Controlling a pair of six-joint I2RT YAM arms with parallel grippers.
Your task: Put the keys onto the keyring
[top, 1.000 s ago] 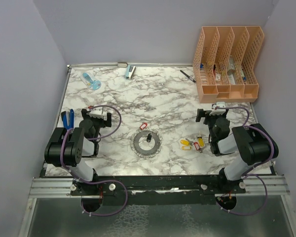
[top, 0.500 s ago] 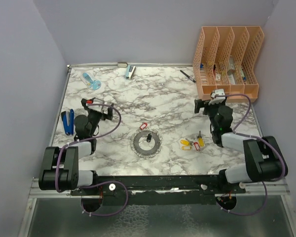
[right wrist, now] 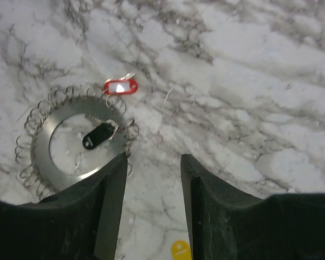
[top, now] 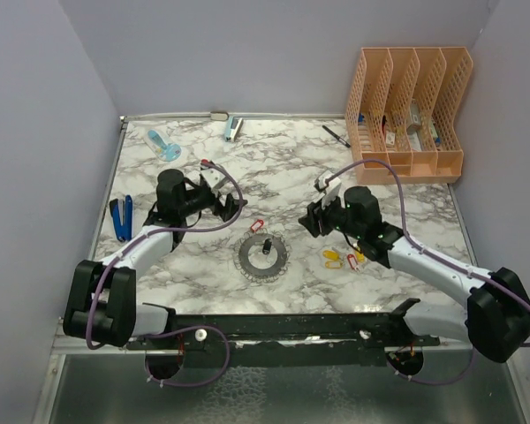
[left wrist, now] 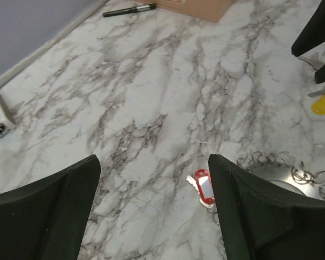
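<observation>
The grey toothed keyring (top: 263,256) lies mid-table, with a black tag (right wrist: 97,135) in its hollow centre. One red-tagged key (top: 256,226) lies just beyond its rim. Yellow-tagged keys (top: 334,257) and a red one (top: 352,261) lie in a cluster to its right. My left gripper (top: 232,206) hovers open to the far left of the ring. In the left wrist view the red key (left wrist: 204,187) sits by the right finger (left wrist: 254,211). My right gripper (top: 307,221) hovers between ring and cluster. Its jaws (right wrist: 153,158) are apart and empty, with the keyring (right wrist: 43,151) ahead to the left.
An orange file organiser (top: 406,110) stands at the back right, with a black pen (top: 336,135) beside it. A blue stapler (top: 233,129) and a blue tape dispenser (top: 163,144) lie along the back. A blue tool (top: 120,218) lies at the left edge. Walls enclose the table.
Both arms have unfolded from near their bases and reached in toward the middle of the table. The right jaws have narrowed; the left jaws have narrowed slightly.
</observation>
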